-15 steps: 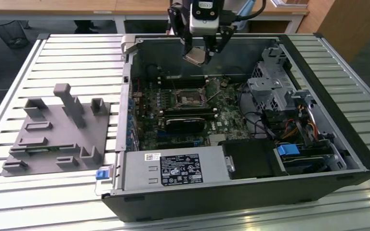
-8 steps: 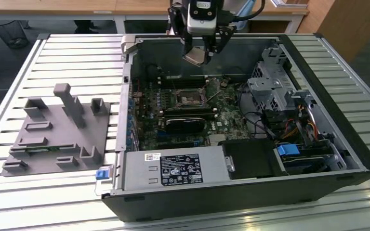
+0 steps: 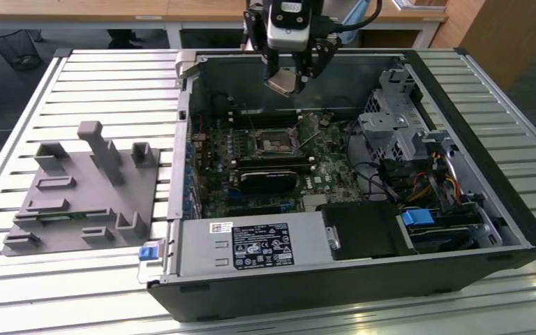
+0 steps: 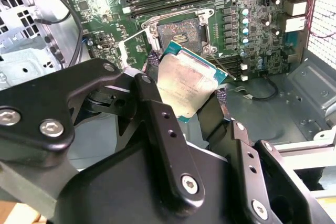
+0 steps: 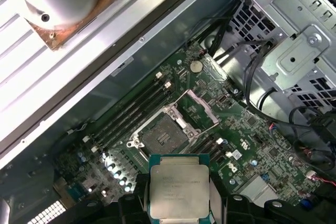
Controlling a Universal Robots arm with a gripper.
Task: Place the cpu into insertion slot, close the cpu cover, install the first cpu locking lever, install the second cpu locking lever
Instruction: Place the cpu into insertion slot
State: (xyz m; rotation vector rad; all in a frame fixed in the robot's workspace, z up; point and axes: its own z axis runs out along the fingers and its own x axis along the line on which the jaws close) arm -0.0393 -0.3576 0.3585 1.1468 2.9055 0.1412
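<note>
Placement of the cpu is, as I judge it, the step in hand. My tool is clenched on the small flat square cpu with the silvery-grey metal top, its two black fingers pressing on opposite edges. It hangs high over the lidless black computer case, which lies on the slatted metal surface. The cpu is in the air, well apart from the green circuit board, touching nothing but my fingers.

The small square insertion slot with black rim and dark centre lies bare on that board, near the long black memory slots. The thin silver-grey metal cpu cover looks swung up at one side of it, so the way in seems free.

To do this well, I reckon the chip must come squarely over the slot, its edges parallel with the rim. It must also be levelled, since in the exterior view it looks tilted. The descent should be slow and straight, with no sideways slide, because the contacts in the slot probably bend easily. My fingers should stay off the raised cover. I cannot tell which corner carries the orienting mark.
</note>
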